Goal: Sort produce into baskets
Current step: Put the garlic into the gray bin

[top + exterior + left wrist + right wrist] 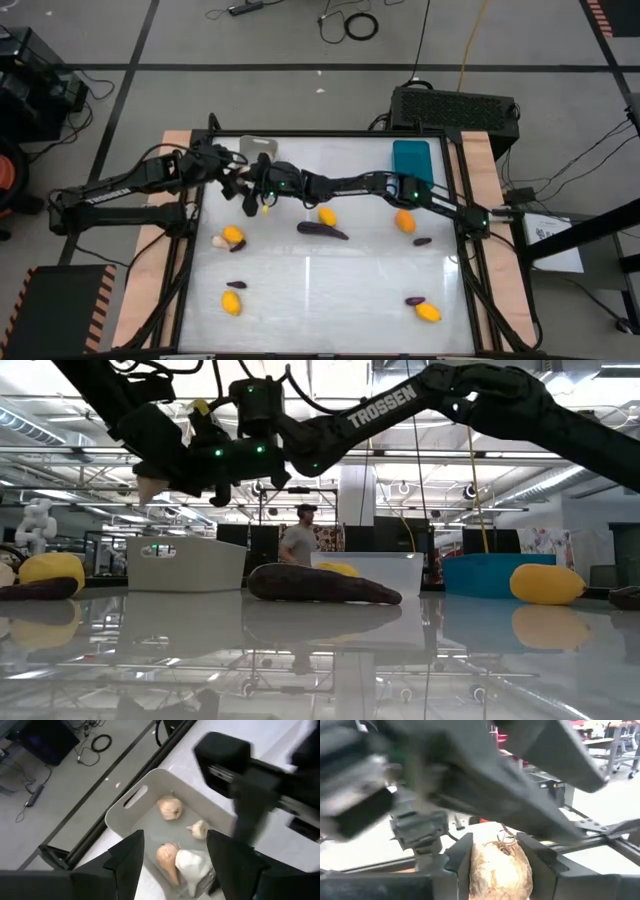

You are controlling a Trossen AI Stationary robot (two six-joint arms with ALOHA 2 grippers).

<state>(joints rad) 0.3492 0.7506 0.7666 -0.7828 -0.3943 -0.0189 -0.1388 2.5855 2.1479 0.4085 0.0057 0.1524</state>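
The light grey basket (258, 148) stands at the table's far edge and holds four whitish-beige garlic bulbs. My left gripper (175, 862) is open just above its near left corner, with two of the bulbs showing between its fingers. My right gripper (245, 198) reaches across the table and is shut on another beige garlic bulb, in front of the grey basket and above the table. The teal basket (411, 160) stands at the far right. The clear basket (390, 572) stands between the two. My right gripper pinches the beige garlic bulb's two sides (476, 870) between its two fingers. The bulb's stem end (504, 845) points out past the fingertips. In the low view the bulb (151, 488) hangs clear of the table.
Yellow fruits (327, 216) (404, 221) (232, 236) (231, 303) (428, 313) and dark eggplants (322, 230) (423, 241) (414, 300) lie scattered on the table. The two arms are close together near the grey basket. A black vented box (455, 108) stands behind the table.
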